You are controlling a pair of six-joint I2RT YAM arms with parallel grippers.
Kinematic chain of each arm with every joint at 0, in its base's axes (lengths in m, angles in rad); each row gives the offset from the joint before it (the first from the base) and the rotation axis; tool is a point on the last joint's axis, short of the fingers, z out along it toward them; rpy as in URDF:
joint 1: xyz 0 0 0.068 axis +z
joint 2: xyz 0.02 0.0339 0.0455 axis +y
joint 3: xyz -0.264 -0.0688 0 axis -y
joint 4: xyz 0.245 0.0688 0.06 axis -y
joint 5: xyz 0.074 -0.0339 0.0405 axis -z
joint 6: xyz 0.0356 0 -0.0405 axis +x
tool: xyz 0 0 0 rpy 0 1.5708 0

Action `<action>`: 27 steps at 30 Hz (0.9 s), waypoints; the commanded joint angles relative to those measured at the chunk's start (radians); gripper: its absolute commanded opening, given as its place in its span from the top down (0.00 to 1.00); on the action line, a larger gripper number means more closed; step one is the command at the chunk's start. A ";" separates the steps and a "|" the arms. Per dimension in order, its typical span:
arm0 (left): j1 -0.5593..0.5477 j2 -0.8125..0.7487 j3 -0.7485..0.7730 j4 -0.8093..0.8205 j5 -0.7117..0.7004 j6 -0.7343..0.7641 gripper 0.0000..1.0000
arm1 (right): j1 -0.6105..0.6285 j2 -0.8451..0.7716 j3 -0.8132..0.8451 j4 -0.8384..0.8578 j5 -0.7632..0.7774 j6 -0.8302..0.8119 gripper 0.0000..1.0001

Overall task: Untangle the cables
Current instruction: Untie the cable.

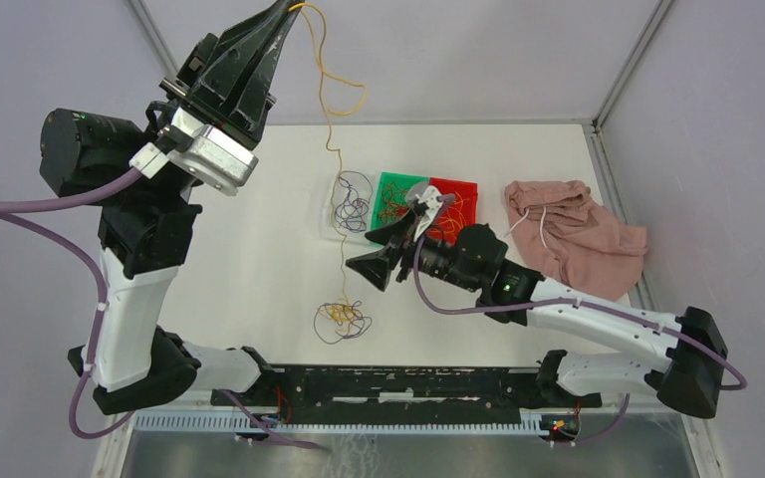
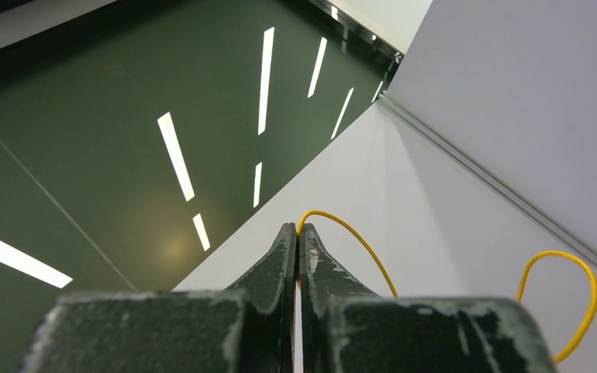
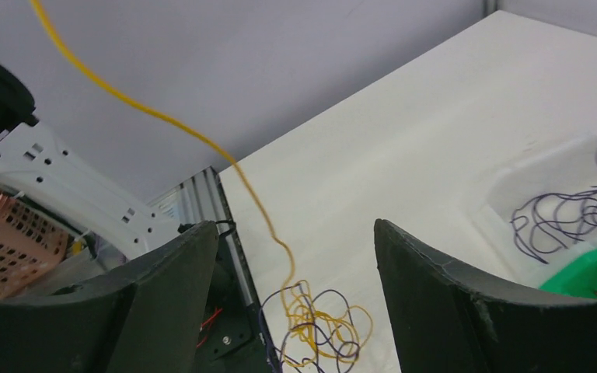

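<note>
My left gripper (image 1: 294, 8) is raised high above the far-left part of the table (image 1: 259, 269), its fingers pressed together on one yellow cable (image 1: 343, 249) some way from its end. That cable hangs down in loose bends to a small clump of yellow and dark purple cables (image 1: 342, 321) lying near the middle of the table's near edge. My right gripper (image 1: 379, 254) hovers just right of the hanging cable with its fingers wide apart, holding nothing and not touching the clump. The risk I see is that nothing pins the clump: if I lift more, the whole tangle could rise with the cable, or its loops could cinch into a tighter knot. The pinch is some way from the cable's tip, but a snag could still pull it out of my fingers. If my right gripper closes carelessly, it could catch several strands at once. By my count: one lifted cable, one clump whose strands I cannot count singly, and three bins toward the far edge, the clear bin (image 1: 331, 227) holding purple cables, the green bin (image 1: 386, 179) and the red bin (image 1: 468, 187) with more. One pink cloth (image 1: 583, 244) lies at the right edge.
</note>
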 commanded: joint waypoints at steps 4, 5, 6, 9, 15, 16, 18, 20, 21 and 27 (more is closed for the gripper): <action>-0.005 -0.009 0.019 0.033 -0.006 0.067 0.97 | 0.078 0.141 0.134 0.019 -0.035 -0.076 0.23; -0.005 -0.010 0.022 0.033 -0.004 0.072 0.97 | 0.078 0.169 0.146 0.015 -0.023 -0.076 0.24; -0.005 -0.008 0.026 0.034 -0.001 0.080 0.97 | 0.078 0.191 0.157 0.003 -0.010 -0.075 0.27; -0.006 -0.002 0.047 0.035 0.007 0.093 0.97 | 0.078 0.247 0.158 -0.020 0.023 -0.063 0.34; -0.005 0.013 0.058 0.102 0.006 0.133 0.97 | 0.078 0.341 -0.001 0.090 0.070 0.008 0.48; -0.005 0.019 0.070 0.105 0.008 0.139 0.97 | 0.078 0.360 -0.026 0.098 0.085 0.022 0.48; -0.005 0.035 0.098 0.118 0.003 0.156 0.97 | 0.077 0.389 -0.083 0.138 0.104 0.040 0.50; -0.005 0.050 0.122 0.140 -0.017 0.197 0.97 | 0.078 0.409 -0.138 0.177 0.130 0.053 0.51; -0.005 0.057 0.132 0.162 -0.033 0.214 0.97 | 0.078 0.416 -0.162 0.191 0.141 0.055 0.51; -0.005 0.098 0.191 0.303 -0.086 0.390 0.97 | 0.078 0.403 -0.283 0.216 0.222 0.069 0.50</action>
